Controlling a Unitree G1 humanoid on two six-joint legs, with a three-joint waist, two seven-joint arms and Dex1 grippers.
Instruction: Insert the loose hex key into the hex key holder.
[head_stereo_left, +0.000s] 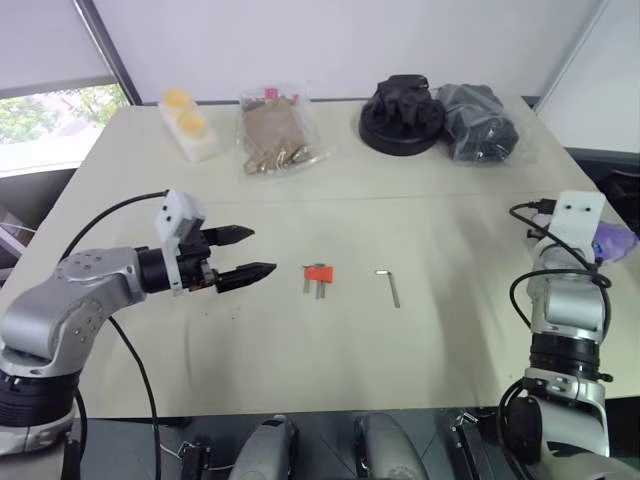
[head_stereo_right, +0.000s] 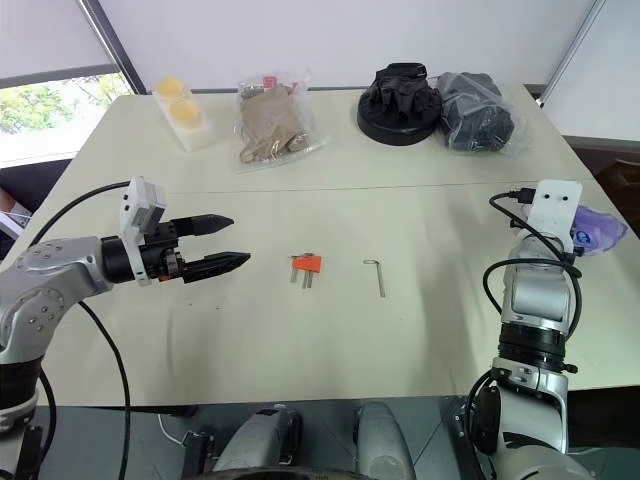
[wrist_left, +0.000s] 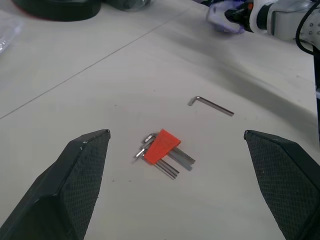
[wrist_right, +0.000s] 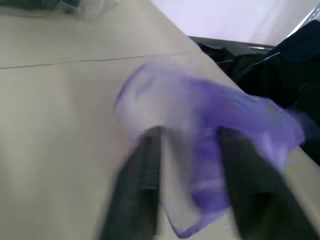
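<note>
Beige table (head_stereo_left: 450, 340) carries the small orange-red plastic hex key holder (head_stereo_left: 319, 273), with the thin grey L-shaped loose hex key (head_stereo_left: 390, 286) just beyond it from the nearer, wide-open, empty left end effector (head_stereo_left: 246, 253), its long axis crosswise to the reach; the right end effector's (wrist_right: 187, 165) fingers stand parted around a purple wrapper (wrist_right: 215, 125), grip uncertain.

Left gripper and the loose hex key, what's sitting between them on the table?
The hex key holder lies between the open left gripper and the loose hex key, seen in the left eye view.
</note>
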